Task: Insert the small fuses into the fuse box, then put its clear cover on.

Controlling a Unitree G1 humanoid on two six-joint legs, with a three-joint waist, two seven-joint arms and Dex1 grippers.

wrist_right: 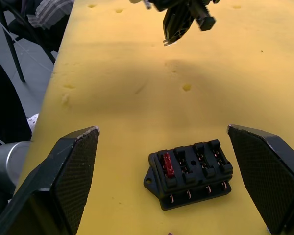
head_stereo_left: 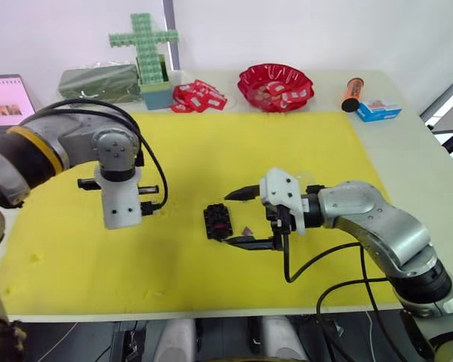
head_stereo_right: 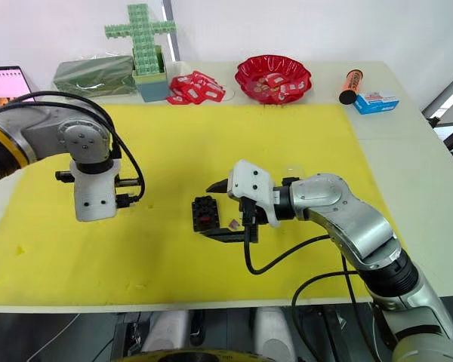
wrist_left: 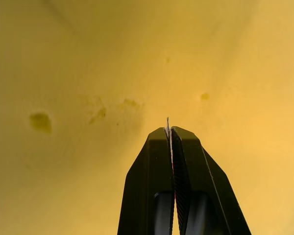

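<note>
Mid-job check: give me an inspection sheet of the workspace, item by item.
Surface: yellow foam mat on a pale table, with small dents.
Job's things: black fuse box on the mat, red fuse seated in its end slot, the other slots empty; small purple fuse lies beside the box.
Clutter: green brick cross, red-and-white packets, red bowl, orange tube, blue box.
Grippers: right gripper has its jaws open on either side of the box; left gripper shut on a thin sliver, above the mat.
Cables: black cables loop along both arms.
Surroundings: screen at the table's left edge.
</note>
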